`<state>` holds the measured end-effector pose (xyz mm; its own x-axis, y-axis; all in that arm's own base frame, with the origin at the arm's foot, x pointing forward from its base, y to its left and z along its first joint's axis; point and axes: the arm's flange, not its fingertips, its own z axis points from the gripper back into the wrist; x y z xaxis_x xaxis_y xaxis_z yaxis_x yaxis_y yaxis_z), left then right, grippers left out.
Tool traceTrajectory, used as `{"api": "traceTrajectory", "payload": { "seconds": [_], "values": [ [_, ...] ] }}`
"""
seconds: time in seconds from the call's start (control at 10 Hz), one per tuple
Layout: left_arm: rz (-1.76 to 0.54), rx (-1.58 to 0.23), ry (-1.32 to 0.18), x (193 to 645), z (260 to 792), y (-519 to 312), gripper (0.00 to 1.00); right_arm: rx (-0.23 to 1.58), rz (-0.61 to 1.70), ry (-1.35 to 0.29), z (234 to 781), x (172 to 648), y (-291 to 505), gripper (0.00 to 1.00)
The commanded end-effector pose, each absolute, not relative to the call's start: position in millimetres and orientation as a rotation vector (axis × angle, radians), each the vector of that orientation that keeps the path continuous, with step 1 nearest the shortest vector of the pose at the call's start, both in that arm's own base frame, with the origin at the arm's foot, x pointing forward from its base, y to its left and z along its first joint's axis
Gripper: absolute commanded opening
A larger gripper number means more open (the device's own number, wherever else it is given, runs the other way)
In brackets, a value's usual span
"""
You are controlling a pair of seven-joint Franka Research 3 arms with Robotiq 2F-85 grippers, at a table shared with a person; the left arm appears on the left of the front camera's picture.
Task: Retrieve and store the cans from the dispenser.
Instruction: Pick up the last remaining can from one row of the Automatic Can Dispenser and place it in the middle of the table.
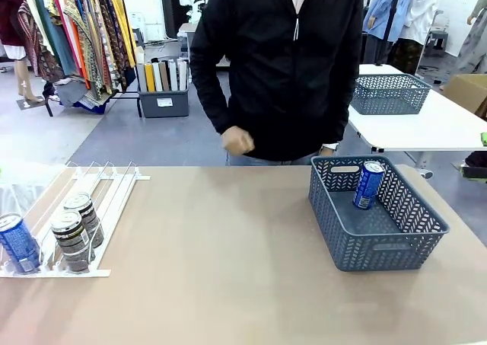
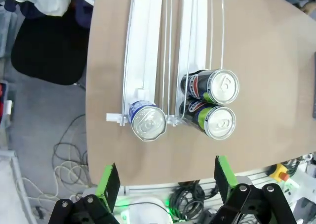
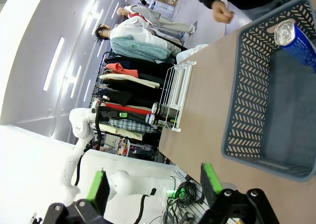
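**3 cans in the dispenser, 1 in the basket, both my tools open**

The dispenser [image 1: 114, 179] lies at the left end of the tabletop [image 1: 228, 269], its white lanes running away from me. In the left wrist view, a blue can [image 2: 147, 121] stands upright at the front stopper of 1 lane. In a neighbouring lane, 2 dark cans stand one behind the other and touch. The front dark can [image 2: 217, 120] sits at its stopper and the rear dark can [image 2: 213, 85] is right behind it. The rest of each lane is bare rail.

A 2nd blue can [image 1: 369, 183] is in the grey-blue basket [image 1: 380, 246] at the right end of the tabletop, well apart from the dispenser. It stands upright on the basket floor near the far wall, with its silver top facing up.

My left tool [image 2: 165, 177] hangs above the near edge of the tabletop, just in front of the dispenser's stoppers. Its green pads are spread wide with nothing between them. My right tool [image 3: 154, 182] is near the basket's near side, likewise spread wide and empty.

A person in a dark jacket stands at the far side of the tabletop. One hand [image 1: 237, 141], loosely curled, is above the far edge, between the dispenser and the basket.
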<state>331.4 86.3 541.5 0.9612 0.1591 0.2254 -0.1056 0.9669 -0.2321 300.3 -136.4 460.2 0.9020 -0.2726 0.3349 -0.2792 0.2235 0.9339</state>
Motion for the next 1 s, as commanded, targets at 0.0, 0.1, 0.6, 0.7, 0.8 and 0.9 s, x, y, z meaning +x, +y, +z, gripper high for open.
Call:
{"api": "traceTrajectory", "payload": {
  "seconds": [0.0,0.1,0.6,0.7,0.8,0.9],
  "values": [
    [0.136,-0.218,-0.243,332,541,86,1.0,1.376,0.004,-0.498,464,302,-135,1.0],
    [0.137,-0.211,-0.245,337,529,85,1.0,1.376,0.004,-0.498,464,302,-135,1.0],
    [0.127,-0.206,-0.041,363,432,65,1.0,1.376,0.004,-0.498,464,302,-135,1.0],
    [0.165,-0.149,-0.022,369,418,61,1.0,1.376,0.004,-0.498,464,302,-135,1.0],
    [0.196,-0.105,-0.014,376,408,60,1.0,1.376,0.004,-0.498,464,302,-135,1.0],
    [0.212,-0.081,-0.008,378,403,61,1.0,1.376,0.004,-0.498,464,302,-135,1.0]
  ]
}}
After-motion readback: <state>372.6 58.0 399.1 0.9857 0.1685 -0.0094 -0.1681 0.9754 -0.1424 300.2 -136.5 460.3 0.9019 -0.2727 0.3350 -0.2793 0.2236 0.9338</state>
